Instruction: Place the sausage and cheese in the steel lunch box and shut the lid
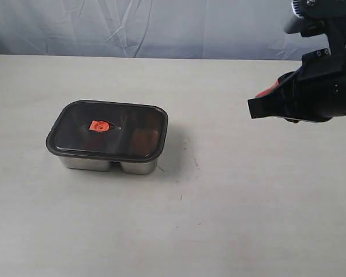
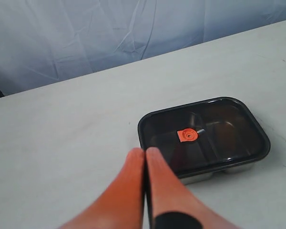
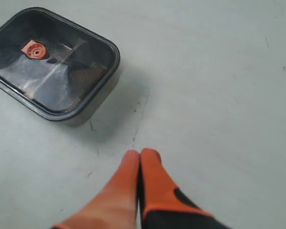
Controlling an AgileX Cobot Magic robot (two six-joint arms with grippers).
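Note:
The steel lunch box (image 1: 86, 163) stands left of the table's middle with the dark smoky lid (image 1: 106, 130) lying flat over it, orange valve tab (image 1: 97, 125) on top. A dim reddish-brown shape (image 1: 144, 138) shows through the lid; I cannot tell whether it is the sausage. The cheese is hidden. My right gripper (image 1: 254, 108) hovers shut and empty far to the right of the box. In the left wrist view my left gripper (image 2: 145, 151) is shut and empty, held above the table just short of the lid (image 2: 205, 136). The right wrist view shows the right gripper (image 3: 140, 153) well away from the lid (image 3: 52, 62).
A pale table (image 1: 230, 219) carries only the box. A wrinkled blue-grey cloth backdrop (image 1: 161, 26) runs along the far edge. The right arm's dark body (image 1: 326, 86) fills the upper right of the exterior view.

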